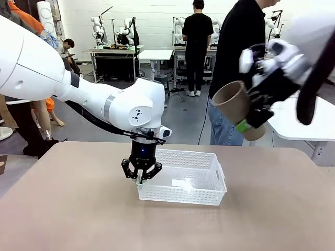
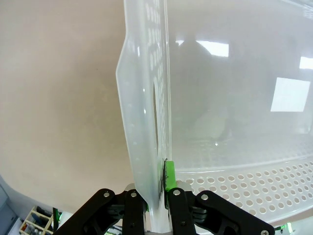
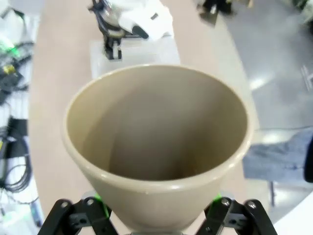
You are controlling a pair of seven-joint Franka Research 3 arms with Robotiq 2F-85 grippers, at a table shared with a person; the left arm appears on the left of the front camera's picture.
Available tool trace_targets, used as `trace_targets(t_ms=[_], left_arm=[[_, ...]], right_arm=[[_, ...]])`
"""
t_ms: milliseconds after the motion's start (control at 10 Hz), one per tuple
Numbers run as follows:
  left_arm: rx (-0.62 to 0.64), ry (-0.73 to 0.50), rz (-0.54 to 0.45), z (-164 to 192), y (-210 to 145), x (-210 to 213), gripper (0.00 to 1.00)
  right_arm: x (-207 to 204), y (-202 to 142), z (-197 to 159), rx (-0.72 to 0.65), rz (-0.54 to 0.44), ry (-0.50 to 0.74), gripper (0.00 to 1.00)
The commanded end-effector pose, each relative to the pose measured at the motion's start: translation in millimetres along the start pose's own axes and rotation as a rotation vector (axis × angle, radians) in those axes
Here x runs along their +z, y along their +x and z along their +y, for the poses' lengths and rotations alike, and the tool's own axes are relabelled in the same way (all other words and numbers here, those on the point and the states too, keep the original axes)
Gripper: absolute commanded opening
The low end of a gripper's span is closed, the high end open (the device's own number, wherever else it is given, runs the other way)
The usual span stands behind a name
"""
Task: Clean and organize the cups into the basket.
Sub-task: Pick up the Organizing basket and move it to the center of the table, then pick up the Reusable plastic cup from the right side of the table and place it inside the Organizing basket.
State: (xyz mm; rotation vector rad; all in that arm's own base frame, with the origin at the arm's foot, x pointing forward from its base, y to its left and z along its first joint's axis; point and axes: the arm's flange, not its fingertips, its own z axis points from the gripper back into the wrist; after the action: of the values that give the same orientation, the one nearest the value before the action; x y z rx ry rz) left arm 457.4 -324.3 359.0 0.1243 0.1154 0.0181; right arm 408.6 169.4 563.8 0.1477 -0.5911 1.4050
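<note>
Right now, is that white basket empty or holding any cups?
Empty: the basket shows a bare floor with only light reflections, seen from the front and left wrist views.

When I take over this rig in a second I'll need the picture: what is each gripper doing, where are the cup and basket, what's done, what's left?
Left gripper: shut on the left end wall of the basket, pinching it and steadying it on the table.
Right gripper: shut on a grey-brown cup, held in the air above the table's right side and lying tilted, with its mouth towards the left arm.
Done: cup picked up. The basket is empty.
Left: put this cup in the basket, then any others.
</note>
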Motion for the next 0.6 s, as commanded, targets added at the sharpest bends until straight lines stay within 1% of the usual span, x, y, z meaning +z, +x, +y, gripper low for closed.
trace_targets(t_ms=[0,100,300,500], left_arm=[[-0.006,-0.002,-0.005,1,0,0,0.0],[-0.006,-0.002,-0.005,1,0,0,0.0],[-0.006,-0.002,-0.005,1,0,0,0.0],[-0.006,-0.002,-0.005,1,0,0,0.0]], right_arm=[[-43,29,-19,-0.011,0.175,0.077,0.83],[-69,47,-13,0.019,0.225,0.092,0.83],[-112,63,-4,0.072,0.315,0.158,0.83],[-129,65,3,0.097,0.316,0.209,0.83]])
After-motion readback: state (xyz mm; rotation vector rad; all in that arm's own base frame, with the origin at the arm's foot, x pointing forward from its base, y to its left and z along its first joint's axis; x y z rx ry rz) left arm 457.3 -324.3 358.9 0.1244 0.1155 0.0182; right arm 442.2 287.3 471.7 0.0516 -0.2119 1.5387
